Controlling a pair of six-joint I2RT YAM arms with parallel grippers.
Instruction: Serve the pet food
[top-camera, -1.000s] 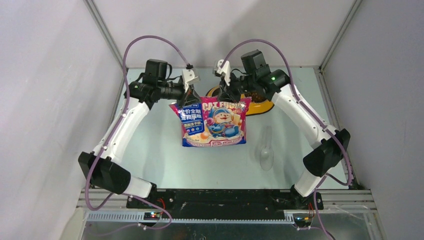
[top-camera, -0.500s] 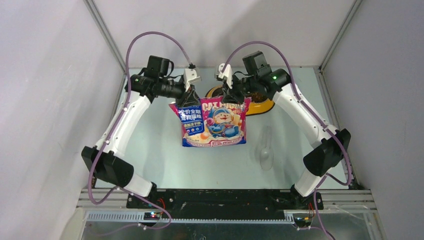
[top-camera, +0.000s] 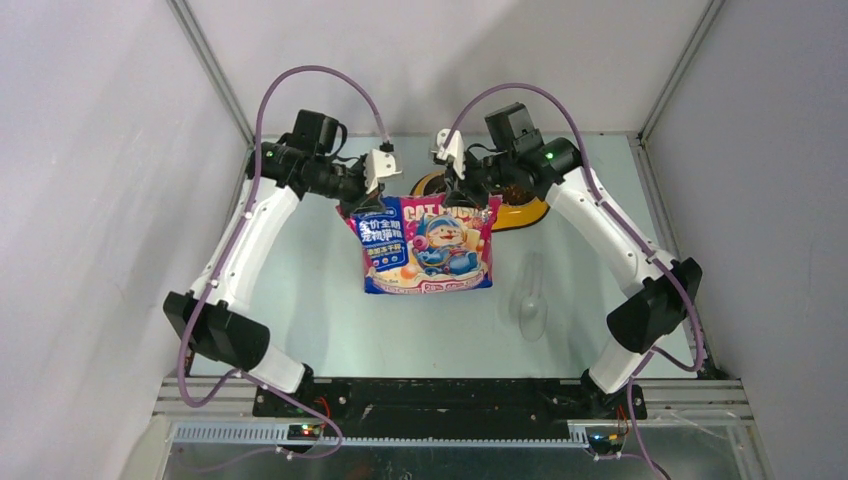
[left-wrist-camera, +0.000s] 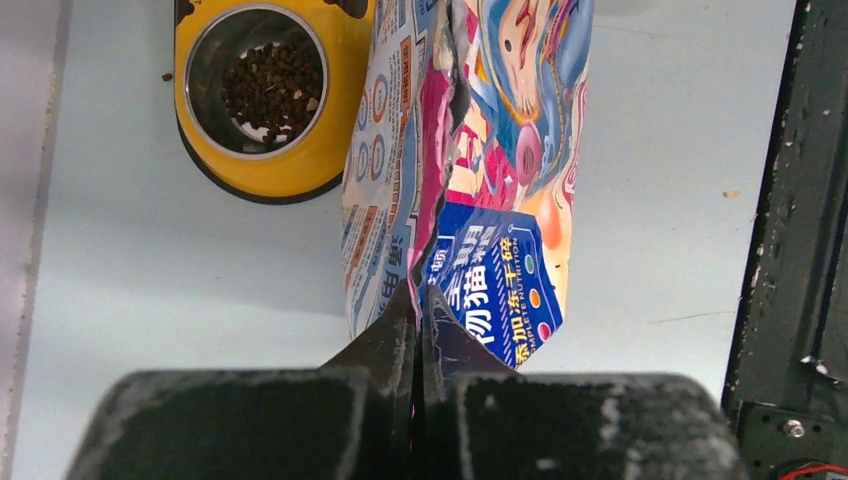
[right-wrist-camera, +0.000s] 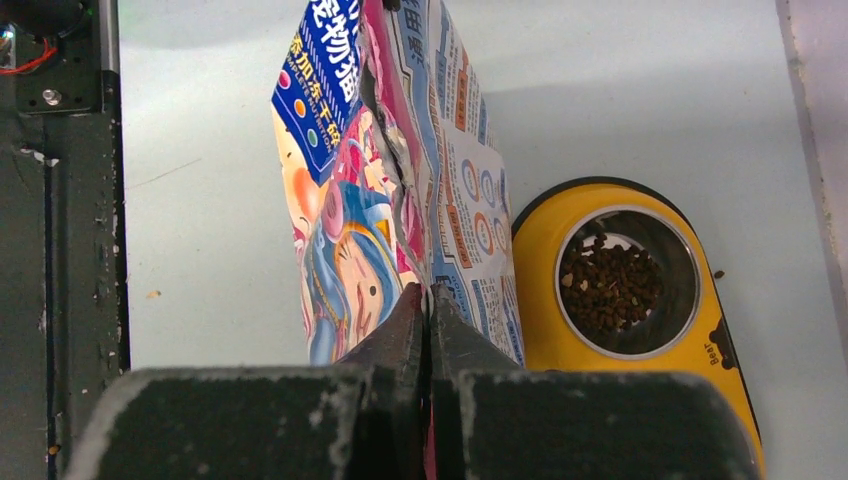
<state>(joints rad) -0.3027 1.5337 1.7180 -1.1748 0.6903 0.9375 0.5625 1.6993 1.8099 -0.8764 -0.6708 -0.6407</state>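
Note:
The pink-and-blue cat food bag stands upright on the table, held by both top corners. My left gripper is shut on its top left corner, and my right gripper is shut on its top right corner. In the left wrist view the left gripper pinches the bag's edge. In the right wrist view the right gripper does the same on the bag. Brown kibble lies in a steel cup of the yellow bowl, and it also shows in the right wrist view.
The yellow double bowl stands behind the bag, to its right. A clear plastic scoop lies on the table right of the bag. White walls close in the table on the left, back and right.
My left wrist has turned and shifted slightly left. The right arm and the bag's lower part have stayed put.

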